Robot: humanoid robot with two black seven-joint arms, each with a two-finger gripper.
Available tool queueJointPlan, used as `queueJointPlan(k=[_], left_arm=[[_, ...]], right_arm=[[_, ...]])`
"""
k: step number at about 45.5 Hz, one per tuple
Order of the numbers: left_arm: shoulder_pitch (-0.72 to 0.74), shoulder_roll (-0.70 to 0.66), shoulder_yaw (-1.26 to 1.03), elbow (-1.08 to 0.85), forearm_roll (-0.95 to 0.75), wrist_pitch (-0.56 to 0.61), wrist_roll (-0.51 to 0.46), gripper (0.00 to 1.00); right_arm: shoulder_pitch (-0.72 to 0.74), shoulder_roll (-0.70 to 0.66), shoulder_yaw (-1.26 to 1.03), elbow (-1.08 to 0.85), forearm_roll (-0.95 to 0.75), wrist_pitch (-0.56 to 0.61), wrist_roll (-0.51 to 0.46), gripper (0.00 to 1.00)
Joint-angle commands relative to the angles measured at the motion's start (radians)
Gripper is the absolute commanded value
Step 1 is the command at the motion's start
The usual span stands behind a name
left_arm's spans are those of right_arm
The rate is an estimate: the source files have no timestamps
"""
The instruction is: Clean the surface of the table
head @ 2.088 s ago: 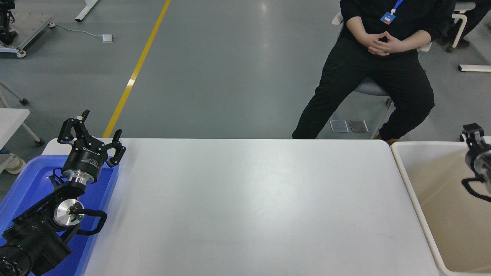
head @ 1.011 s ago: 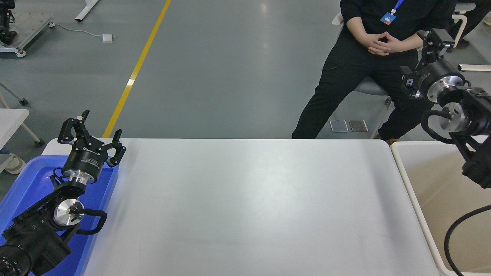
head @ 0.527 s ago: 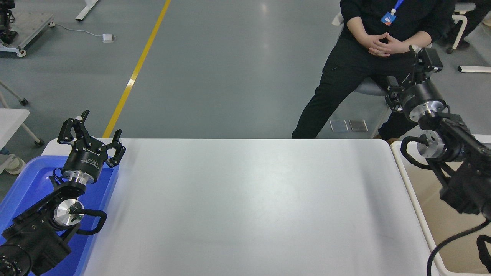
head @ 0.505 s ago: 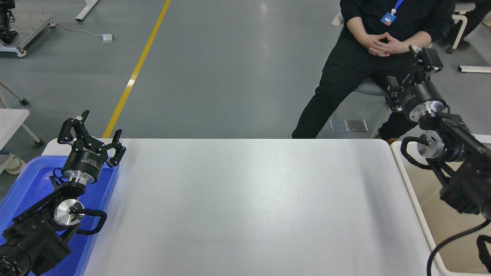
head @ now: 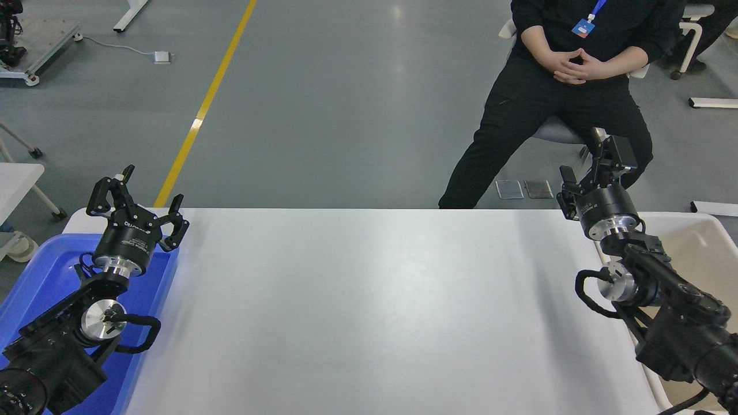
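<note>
The bench (head: pixel 369 311) lies bare between its ends. A blue tray (head: pixel 34 282) bounds its left edge. A beige bin (head: pixel 700 242) bounds its right edge.

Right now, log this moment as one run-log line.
left gripper: open, parked over blue tray | right gripper: open, empty, far right corner | table surface: bare
</note>
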State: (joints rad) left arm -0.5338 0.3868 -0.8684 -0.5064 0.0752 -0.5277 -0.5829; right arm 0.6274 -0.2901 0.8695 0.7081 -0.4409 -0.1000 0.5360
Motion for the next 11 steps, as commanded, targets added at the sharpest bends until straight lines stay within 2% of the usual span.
queueJointPlan(k=[1, 11], left_arm=[[0.000, 0.001, 0.000, 0.000, 0.000, 0.000, 0.000, 1.00], [0.000, 0.000, 0.000, 0.000, 0.000, 0.000, 0.000, 1.00]], right_arm=[[-0.009, 0.008, 0.000, 0.002, -0.001, 0.000, 0.010, 0.98], [-0.005, 0.008, 0.000, 0.001, -0.002, -0.001, 0.010, 0.98]])
